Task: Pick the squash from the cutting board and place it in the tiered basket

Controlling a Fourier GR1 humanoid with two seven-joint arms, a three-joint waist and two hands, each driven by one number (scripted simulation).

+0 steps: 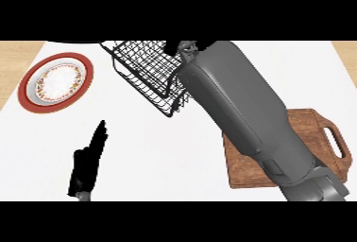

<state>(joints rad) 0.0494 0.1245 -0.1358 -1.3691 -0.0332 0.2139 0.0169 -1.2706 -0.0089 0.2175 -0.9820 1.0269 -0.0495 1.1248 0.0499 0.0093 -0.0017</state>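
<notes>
Since I can't tell what the right hand (173, 47) holds over the black wire tiered basket (140, 66), releasing could clip the rim below.

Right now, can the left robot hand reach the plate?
Probably yes. The left robot hand rests open near the front; the plate lies ahead, a little to its left, and nothing stands between them on the counter.

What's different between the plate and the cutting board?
The plate is round with a red rim; the cutting board is brown, rectangular, with a handle. The plate lies left, fully visible; the cutting board lies right, partly hidden by the right forearm. Both lie flat on the counter.
</notes>
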